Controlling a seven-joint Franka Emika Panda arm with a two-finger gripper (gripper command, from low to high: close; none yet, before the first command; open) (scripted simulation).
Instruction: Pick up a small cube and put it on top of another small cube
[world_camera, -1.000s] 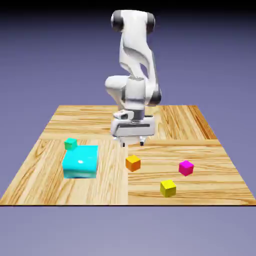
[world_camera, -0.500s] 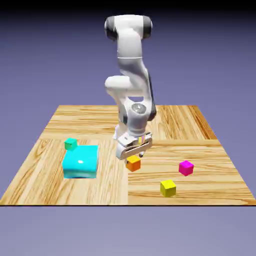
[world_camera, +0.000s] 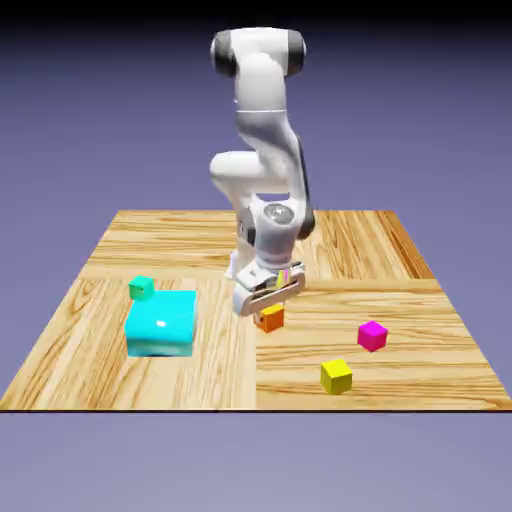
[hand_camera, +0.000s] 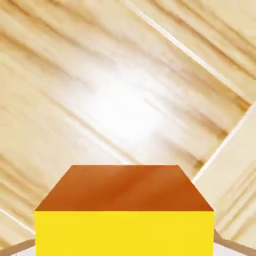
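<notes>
Distant overview; close-up over orange cube (world_camera: 269, 319)

Bare table (world_camera: 300, 350) around orange cube (world_camera: 270, 319)

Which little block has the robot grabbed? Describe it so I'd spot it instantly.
Follow the white arm down to its pincer above the wooden table. The orange cube is clamped there, the only small cube in the gripper; the magenta cube and yellow cube lie apart.

Cubes spread across the table (world_camera: 120, 385)

Big cube (world_camera: 161, 323) left, small cube (world_camera: 142, 288) just behind it; middle cube (world_camera: 270, 319) under the gripper (world_camera: 268, 304); two cubes right, one (world_camera: 372, 335) farther, one (world_camera: 336, 376) nearer.
</notes>
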